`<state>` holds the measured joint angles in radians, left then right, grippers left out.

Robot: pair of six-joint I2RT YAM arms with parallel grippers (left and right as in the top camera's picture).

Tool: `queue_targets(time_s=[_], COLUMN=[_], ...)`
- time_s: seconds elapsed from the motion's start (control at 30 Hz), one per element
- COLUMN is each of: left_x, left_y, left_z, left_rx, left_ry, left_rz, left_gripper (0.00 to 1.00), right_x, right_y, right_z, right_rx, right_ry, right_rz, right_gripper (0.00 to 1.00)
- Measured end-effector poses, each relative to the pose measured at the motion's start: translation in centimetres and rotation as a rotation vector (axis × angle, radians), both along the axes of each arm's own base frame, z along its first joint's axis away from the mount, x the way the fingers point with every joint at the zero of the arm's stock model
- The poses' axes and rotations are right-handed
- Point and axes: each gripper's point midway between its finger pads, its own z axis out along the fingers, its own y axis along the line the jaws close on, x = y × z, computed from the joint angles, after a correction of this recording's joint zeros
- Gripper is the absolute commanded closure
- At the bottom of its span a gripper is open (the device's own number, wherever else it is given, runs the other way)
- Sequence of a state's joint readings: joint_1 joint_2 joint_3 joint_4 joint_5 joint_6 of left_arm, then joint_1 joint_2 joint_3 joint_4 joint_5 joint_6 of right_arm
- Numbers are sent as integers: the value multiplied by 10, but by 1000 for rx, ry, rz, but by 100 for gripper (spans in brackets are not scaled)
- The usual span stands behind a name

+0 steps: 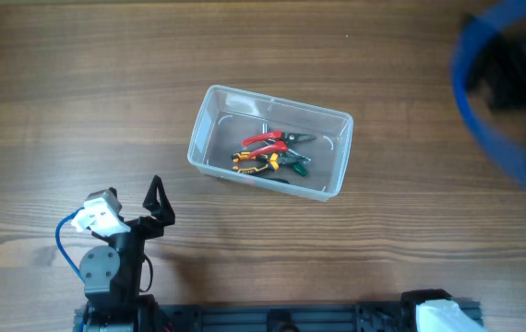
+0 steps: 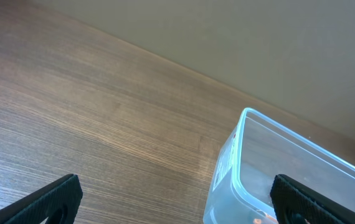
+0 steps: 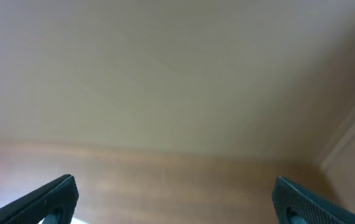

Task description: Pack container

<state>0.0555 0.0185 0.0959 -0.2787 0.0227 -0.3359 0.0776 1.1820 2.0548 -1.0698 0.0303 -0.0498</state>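
Observation:
The clear plastic container stands mid-table. Inside lie red-handled pliers, orange-and-black pliers and a green-handled tool. My left gripper is open and empty, below and left of the container, apart from it. In the left wrist view its fingers are spread wide, with the container's corner just ahead on the right. My right arm is a blurred blue-and-black shape at the upper right, high above the table. In the right wrist view its fingers are spread wide and hold nothing.
The wooden table stretches all around the container. The arm bases and a rail line the front edge. A plain wall rises behind the table's far edge.

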Motion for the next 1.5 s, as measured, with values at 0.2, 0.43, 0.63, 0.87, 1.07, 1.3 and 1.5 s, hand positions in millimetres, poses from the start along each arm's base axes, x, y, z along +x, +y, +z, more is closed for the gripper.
queue_targets(time_s=[0.2,0.43,0.63,0.87,1.07,1.3,1.5], left_x=[0,0,0,0,0,0,0], left_y=[0,1,1,1,1,1,1], left_z=[0,-1,-2,-2,-1,-1,-1], left_rx=[0,1,0,1,0,0,0], left_ry=[-2,-1,0,0,0,0,0], left_rz=[0,3,3,3,3,3,3], left_gripper=[0,0,0,0,0,0,0], right_x=[-79,-50,-50,-39,-32,-33,-32], right_y=[-7,-1,1,6,8,8,15], right_z=[1,-167,-239,-306,-355,-361,-371], right_rx=[8,177,231,193,193,184,76], right_ry=[-174,-79,-186,-107,-66,-87,-81], right_rz=[-2,-12,14,37,41,47,103], right_gripper=[0,0,0,0,0,0,0])
